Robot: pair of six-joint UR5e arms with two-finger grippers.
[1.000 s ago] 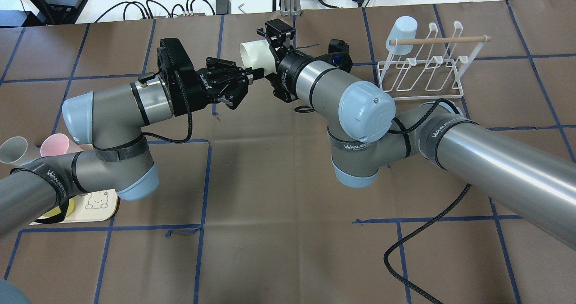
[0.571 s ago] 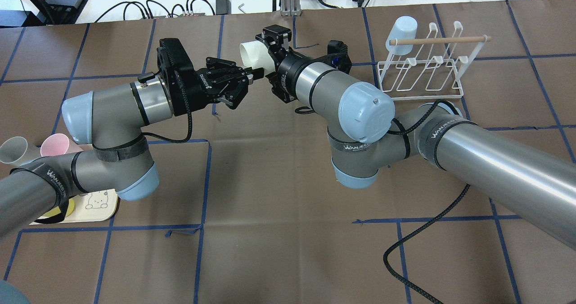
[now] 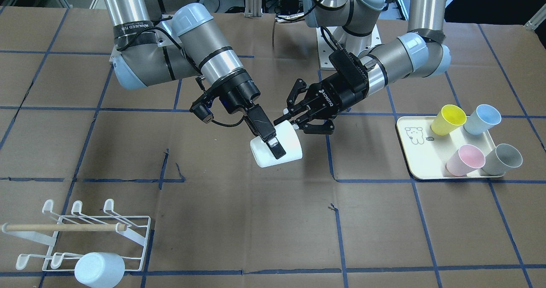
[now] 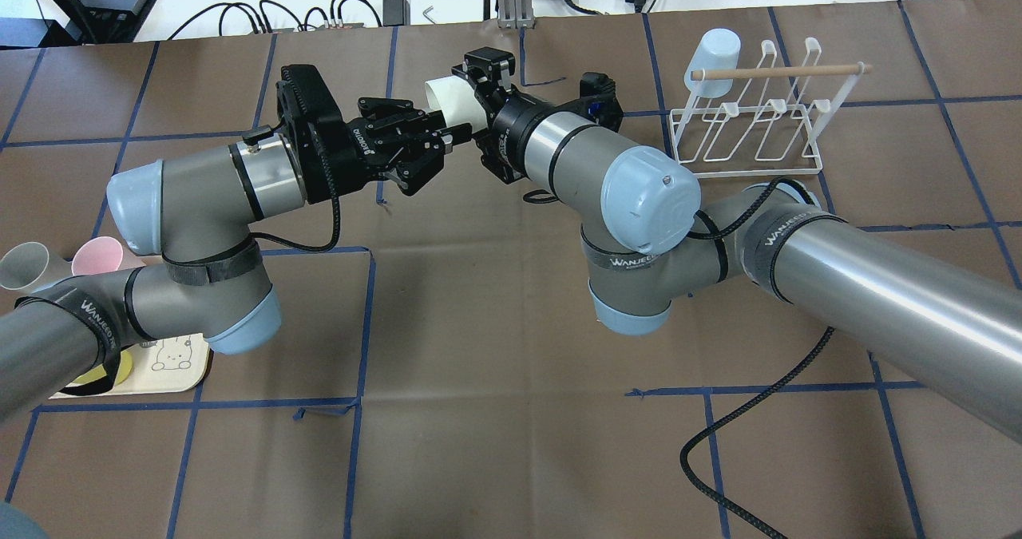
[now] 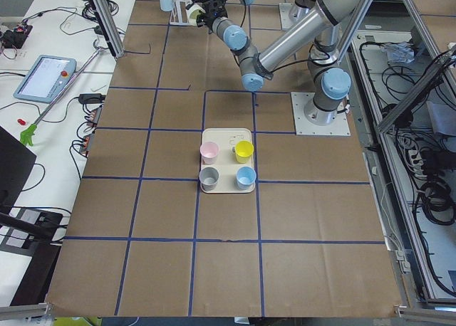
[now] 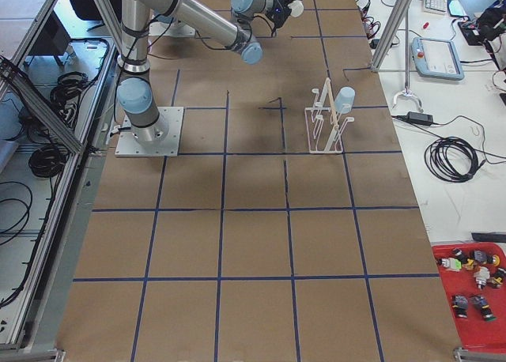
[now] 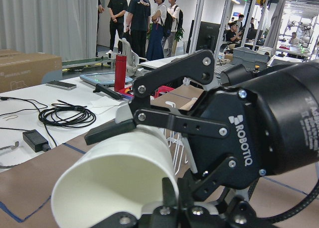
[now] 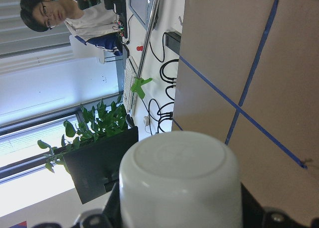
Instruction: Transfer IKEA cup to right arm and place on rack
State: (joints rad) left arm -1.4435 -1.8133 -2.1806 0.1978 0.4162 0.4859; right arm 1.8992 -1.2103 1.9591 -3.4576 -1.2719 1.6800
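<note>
The IKEA cup (image 3: 281, 149) is white and lies on its side in mid-air over the table's middle. My right gripper (image 3: 271, 145) is shut on it, with one long black finger (image 3: 268, 135) across its outer wall. The right wrist view shows the cup's base (image 8: 179, 188). My left gripper (image 3: 288, 121) is barely open at the cup's mouth. In the left wrist view one of the right gripper's fingers (image 7: 114, 131) lies over the cup (image 7: 114, 188) and a left one reaches inside the rim. The white wire rack (image 3: 64, 227) stands off to my right.
A pale blue cup (image 3: 100, 269) hangs on a prong of the rack (image 4: 778, 70). To my left a cream tray (image 3: 426, 160) holds yellow (image 3: 448, 119), blue (image 3: 482, 119), pink (image 3: 465, 160) and grey (image 3: 503, 160) cups. A black cable (image 4: 718, 435) trails under the right arm.
My left gripper's fingers have spread a little wider at the cup's rim. The right wrist has shifted slightly, and the cup has stayed where it was.
</note>
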